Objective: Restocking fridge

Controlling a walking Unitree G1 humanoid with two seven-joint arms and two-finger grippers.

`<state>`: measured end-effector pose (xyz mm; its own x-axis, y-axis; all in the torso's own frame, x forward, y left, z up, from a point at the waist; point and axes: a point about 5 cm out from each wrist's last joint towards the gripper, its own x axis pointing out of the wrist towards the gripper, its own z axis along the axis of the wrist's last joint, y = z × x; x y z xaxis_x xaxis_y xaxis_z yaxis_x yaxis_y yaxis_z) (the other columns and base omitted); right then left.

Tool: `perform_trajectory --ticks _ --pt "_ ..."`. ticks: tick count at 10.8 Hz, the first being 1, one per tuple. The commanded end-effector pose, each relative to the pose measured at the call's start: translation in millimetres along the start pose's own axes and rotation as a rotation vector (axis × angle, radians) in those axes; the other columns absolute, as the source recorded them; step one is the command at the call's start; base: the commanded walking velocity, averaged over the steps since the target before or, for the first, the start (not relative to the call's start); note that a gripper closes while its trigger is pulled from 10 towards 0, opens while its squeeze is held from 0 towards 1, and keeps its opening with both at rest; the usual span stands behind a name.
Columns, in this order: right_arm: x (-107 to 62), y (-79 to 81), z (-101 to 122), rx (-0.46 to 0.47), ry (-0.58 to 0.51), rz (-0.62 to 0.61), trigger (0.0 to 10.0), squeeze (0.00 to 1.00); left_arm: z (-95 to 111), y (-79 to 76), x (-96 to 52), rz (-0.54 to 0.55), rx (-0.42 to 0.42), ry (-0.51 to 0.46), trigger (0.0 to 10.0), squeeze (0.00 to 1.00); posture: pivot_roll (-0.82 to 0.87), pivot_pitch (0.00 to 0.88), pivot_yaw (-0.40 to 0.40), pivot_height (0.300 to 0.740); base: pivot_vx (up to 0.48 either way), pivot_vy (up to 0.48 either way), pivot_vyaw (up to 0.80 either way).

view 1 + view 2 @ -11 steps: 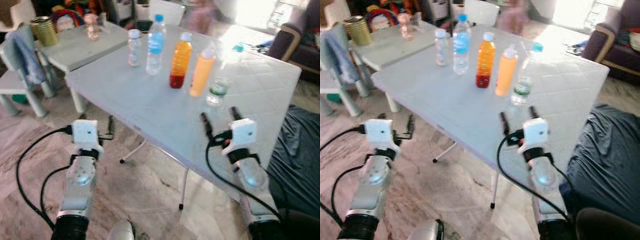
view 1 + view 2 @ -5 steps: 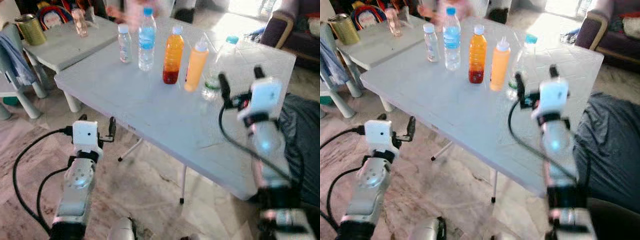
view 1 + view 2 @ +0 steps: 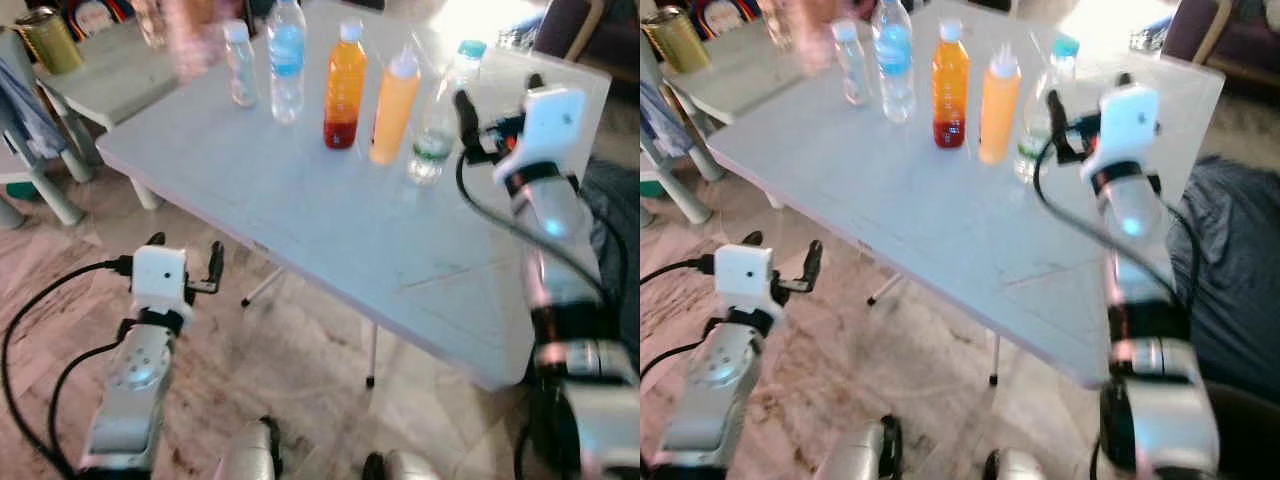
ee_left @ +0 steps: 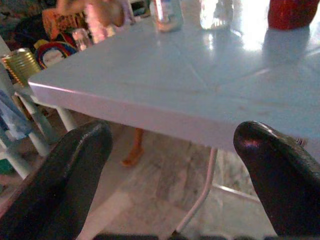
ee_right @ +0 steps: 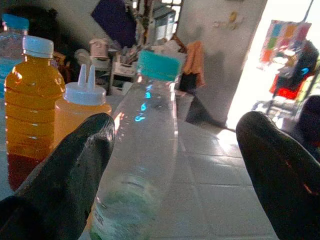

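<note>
Several bottles stand on the white folding table [image 3: 300, 200]: a small clear one [image 3: 239, 65], a blue-labelled water bottle [image 3: 286, 62], an orange juice bottle [image 3: 344, 88], an orange squeeze bottle [image 3: 394, 95] and a clear teal-capped bottle [image 3: 440, 125]. My right gripper [image 3: 498, 100] is open, raised over the table just right of the teal-capped bottle [image 5: 145, 150], which stands ahead between its spread fingers [image 5: 75, 170], untouched. My left gripper [image 3: 185, 250] is open and empty in front of the table's near-left edge [image 4: 150, 107].
A blurred person's hand [image 3: 190, 30] moves by the far-left bottles. A smaller grey table with a tin can [image 3: 45, 35] and a chair draped in blue cloth [image 3: 20, 110] stand at the left. Dark fabric [image 3: 612, 210] lies right of the table. Folding legs [image 3: 372, 350] show beneath.
My right arm has lifted from the table's near edge and reached forward to the teal-capped bottle. The view shifted. A hand came in at the far left. The left arm barely moved.
</note>
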<state>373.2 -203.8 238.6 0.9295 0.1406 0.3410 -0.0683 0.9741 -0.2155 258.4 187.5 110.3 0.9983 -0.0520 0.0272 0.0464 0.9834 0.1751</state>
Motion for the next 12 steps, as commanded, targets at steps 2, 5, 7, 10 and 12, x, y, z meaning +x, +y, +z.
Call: perform_trajectory --ticks 2,5,7,10,12 --pt "15.8 6.8 13 0.032 -0.034 0.075 10.0 0.0 3 7.8 -6.5 -0.008 0.032 0.016 10.0 0.0 0.26 0.234 0.063 0.74 0.0 0.0 0.0" --pt "41.0 12.6 36 -0.007 -0.09 0.12 10.0 0.0 9 13.8 -7.9 -0.013 0.055 0.024 10.0 0.0 0.29 0.237 0.078 0.74 0.0 0.0 0.0" --pt "49.3 9.1 46 -0.033 -0.11 0.107 10.0 0.0 10 13.4 -7.6 -0.024 0.061 0.027 10.0 0.0 0.29 0.236 0.082 0.74 0.0 0.0 0.0" --pt "56.0 -1.2 53 -0.065 -0.107 0.057 10.0 0.0 11 11.0 -6.5 -0.04 0.061 0.032 10.0 0.0 0.28 0.235 0.086 0.74 0.0 0.0 0.0" --pt "57.7 -2.7 55 -0.079 -0.114 0.046 0.0 0.0 11 10.4 -5.7 -0.042 0.06 0.032 10.0 0.0 0.28 0.233 0.083 0.74 0.0 0.0 0.0"
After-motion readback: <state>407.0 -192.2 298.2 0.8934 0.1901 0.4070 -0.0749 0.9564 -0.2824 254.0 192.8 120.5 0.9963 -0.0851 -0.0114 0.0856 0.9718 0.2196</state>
